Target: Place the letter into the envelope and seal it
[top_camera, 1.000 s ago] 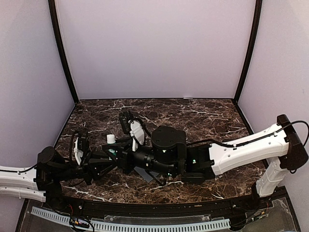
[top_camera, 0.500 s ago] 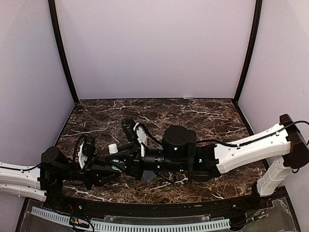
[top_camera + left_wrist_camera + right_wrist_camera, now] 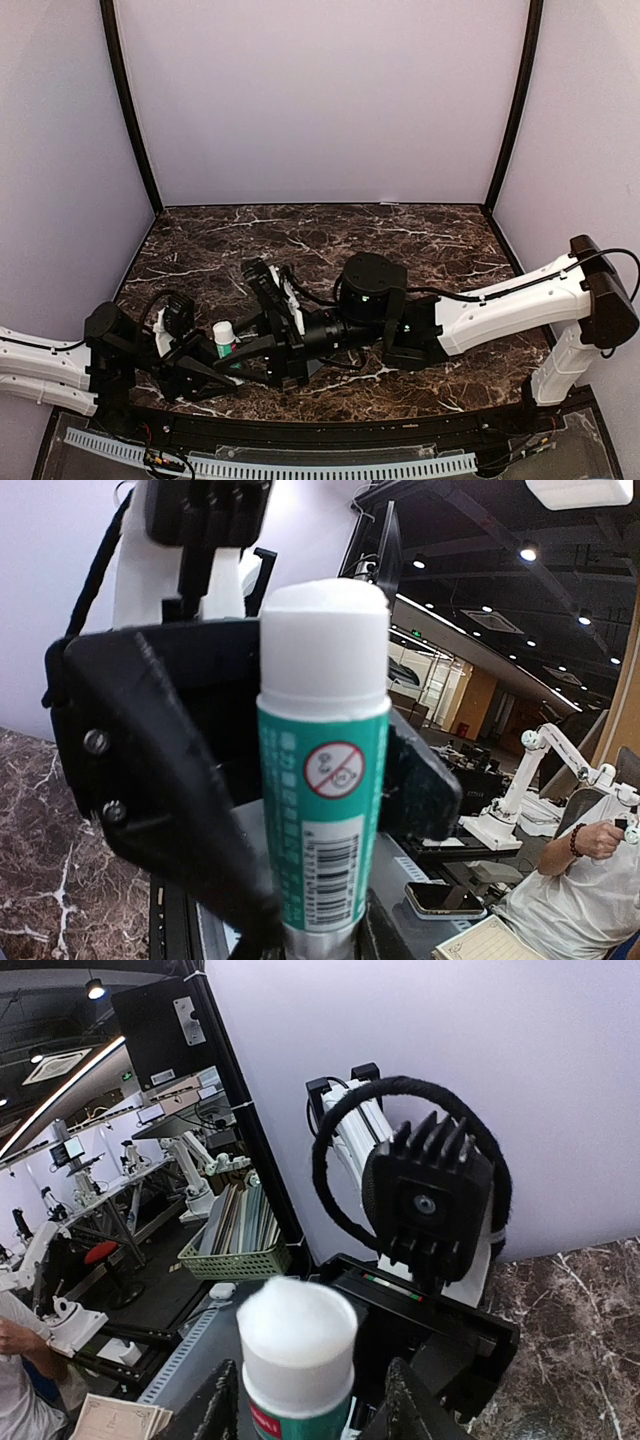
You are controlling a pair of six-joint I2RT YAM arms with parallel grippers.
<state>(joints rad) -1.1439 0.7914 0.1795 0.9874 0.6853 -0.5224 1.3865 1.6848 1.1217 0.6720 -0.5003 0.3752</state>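
While a small cylindrical glue stick (image 3: 323, 780) with a white cap and a green printed label is held upright, its lower end is clamped between the closed jaws of the left gripper (image 3: 226, 358). The stick is seen low on the left of the dark brown, white-veined marble tabletop (image 3: 420, 240), close to its near edge. It is met there by the right gripper (image 3: 315, 1407), which is reached across from the right side. In the right wrist view, the black fingers (image 3: 418, 1400) of that gripper are shown parted on either side of the stick, just below its cap, and a gap is left at each side, so nothing is gripped by them. In the left wrist view, the same black fingers are seen behind and beside the labelled body of the stick.

Most of the flat grey-blue paper envelope (image 3: 312, 367) is hidden beneath the right arm. Only what appears to be a thin sliver of it is glimpsed on the tabletop under the right wrist, just to the right of the stick. Whether its flap is open or folded cannot be told. The cream-white, nearly square paper letter cannot be made out in any of the three views, so its place cannot be told.
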